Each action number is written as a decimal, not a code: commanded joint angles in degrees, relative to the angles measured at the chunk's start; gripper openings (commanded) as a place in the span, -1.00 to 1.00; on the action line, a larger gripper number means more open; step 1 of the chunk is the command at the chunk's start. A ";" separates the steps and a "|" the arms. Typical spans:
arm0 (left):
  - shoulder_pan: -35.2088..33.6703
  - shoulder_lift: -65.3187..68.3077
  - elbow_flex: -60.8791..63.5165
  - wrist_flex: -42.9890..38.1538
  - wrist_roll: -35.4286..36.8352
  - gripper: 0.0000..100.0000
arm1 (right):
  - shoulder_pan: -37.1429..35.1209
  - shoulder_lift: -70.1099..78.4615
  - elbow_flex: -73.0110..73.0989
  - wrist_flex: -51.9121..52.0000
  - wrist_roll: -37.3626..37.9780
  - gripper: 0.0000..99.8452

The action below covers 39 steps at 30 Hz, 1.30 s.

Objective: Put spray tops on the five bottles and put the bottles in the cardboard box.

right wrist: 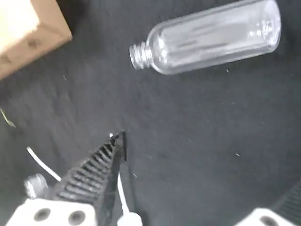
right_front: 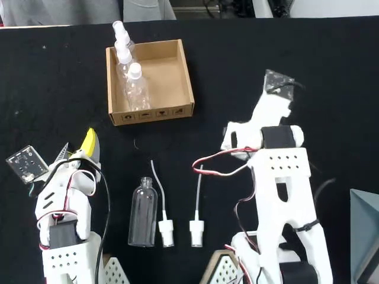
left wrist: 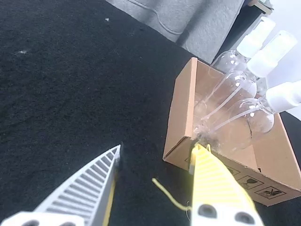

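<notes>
The cardboard box [right_front: 153, 113] stands at the back of the black table and holds three clear bottles [right_front: 137, 89] with white spray tops. In the left wrist view the box wall [left wrist: 181, 117] and those bottles [left wrist: 230, 94] lie just ahead. An uncapped bottle [right_front: 143, 210] lies at the front centre, its neck toward the box. Beside it lie two spray tops [right_front: 166, 228] [right_front: 196, 228] with long tubes. My left gripper [right_front: 76, 143] [left wrist: 157, 150] is open and holds nothing, short of the box's near left corner. My right gripper [right wrist: 202, 165] is open beside one spray top's tube [right wrist: 126, 212], with another uncapped bottle [right wrist: 211, 37] beyond.
The right arm [right_front: 278, 171] stretches over the table's right side, with red and white cables [right_front: 213, 160] looping out toward the spray tops. A grey-blue object [right_front: 364, 231] sits at the right edge. A thin yellow thread [left wrist: 167, 193] lies on the cloth in front of the box.
</notes>
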 commanded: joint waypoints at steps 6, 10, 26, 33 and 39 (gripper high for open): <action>-0.04 -0.53 1.36 0.09 -0.35 -0.55 | 2.11 5.67 -13.58 13.63 18.73 -0.05; -0.04 -0.53 1.36 0.09 -0.35 -0.55 | 2.20 15.78 -17.45 16.97 25.49 -0.05; -0.04 -0.53 1.36 0.09 -0.35 -0.55 | 11.16 33.19 -33.71 18.64 66.29 -0.05; -0.04 -0.53 1.36 0.09 -0.35 -0.55 | 10.11 33.71 -33.54 16.70 75.16 -0.05; 0.04 -0.53 1.36 0.09 -0.35 -0.55 | 9.93 33.71 -33.45 16.62 85.89 -0.05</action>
